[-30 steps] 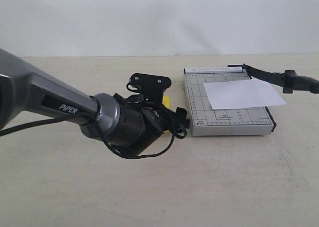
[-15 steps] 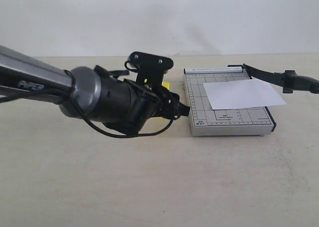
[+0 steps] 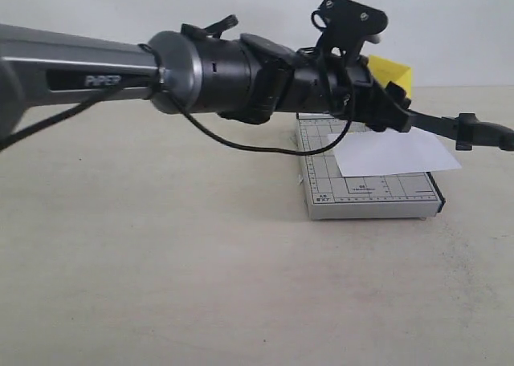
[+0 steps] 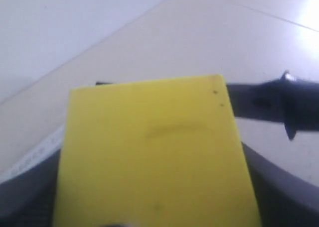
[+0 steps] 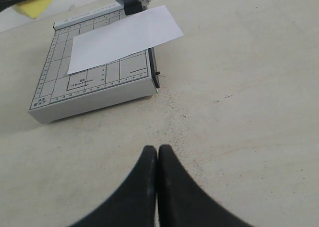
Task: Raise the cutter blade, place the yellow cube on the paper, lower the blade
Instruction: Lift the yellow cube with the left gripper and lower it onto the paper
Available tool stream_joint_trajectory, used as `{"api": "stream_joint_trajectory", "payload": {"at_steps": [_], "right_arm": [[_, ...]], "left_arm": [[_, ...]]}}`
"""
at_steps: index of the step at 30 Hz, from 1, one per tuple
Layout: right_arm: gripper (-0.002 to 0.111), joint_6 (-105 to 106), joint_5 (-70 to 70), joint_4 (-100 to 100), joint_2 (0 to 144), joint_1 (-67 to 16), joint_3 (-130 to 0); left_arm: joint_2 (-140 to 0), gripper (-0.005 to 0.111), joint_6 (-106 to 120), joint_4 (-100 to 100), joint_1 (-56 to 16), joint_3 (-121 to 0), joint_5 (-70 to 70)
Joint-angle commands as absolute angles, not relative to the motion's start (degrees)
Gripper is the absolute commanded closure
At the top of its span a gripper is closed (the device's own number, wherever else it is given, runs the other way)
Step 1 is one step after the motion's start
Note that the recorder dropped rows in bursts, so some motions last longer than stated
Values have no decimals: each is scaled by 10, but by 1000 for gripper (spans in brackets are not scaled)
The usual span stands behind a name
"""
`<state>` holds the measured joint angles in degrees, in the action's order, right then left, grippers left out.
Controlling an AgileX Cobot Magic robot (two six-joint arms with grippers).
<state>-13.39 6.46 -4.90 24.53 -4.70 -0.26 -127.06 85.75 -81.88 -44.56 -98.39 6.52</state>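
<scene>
My left gripper [image 3: 391,91] is shut on the yellow cube [image 3: 393,71], which hangs in the air above the far end of the grey trimmer board [image 3: 321,181]. In the left wrist view the yellow cube [image 4: 154,152] fills most of the picture between the dark fingers [image 4: 279,187]. The cutter blade [image 3: 446,125] stands raised off the board's right side, handle [image 3: 486,133] out to the right. The white paper [image 3: 393,152] lies flat on the board, overhanging its right edge. My right gripper [image 5: 158,155] is shut and holds nothing, low over the table in front of the board [image 5: 89,95].
The left arm [image 3: 120,69] stretches across the left half of the scene, a loose black cable [image 3: 241,145] hanging under it. A beige tabletop [image 3: 201,286] surrounds the board and a white wall rises behind.
My left gripper has lifted the yellow cube from the table left of the board and carried it up and to the right, over the board's far end. Blade and paper have not moved.
</scene>
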Motion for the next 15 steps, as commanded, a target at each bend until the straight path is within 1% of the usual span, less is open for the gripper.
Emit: {"api": "stream_joint_trajectory", "payload": {"at_steps": [1, 4, 7, 9, 15], "right_arm": [[109, -132, 63, -49, 247, -46, 0], [109, -132, 63, -49, 247, -46, 0], [109, -132, 63, -49, 247, -46, 0], [109, -132, 63, -49, 247, -46, 0], [109, -132, 63, -49, 247, -46, 0]], "left_arm": [[-1337, 102, 801, -704, -445, -1081, 130], [-1367, 102, 688, -546, -445, -1107, 138], [-1380, 102, 590, -438, -444, -1111, 138], [-1384, 102, 562, -403, -440, -1111, 138], [-1386, 102, 561, -399, -424, -1111, 132]]}}
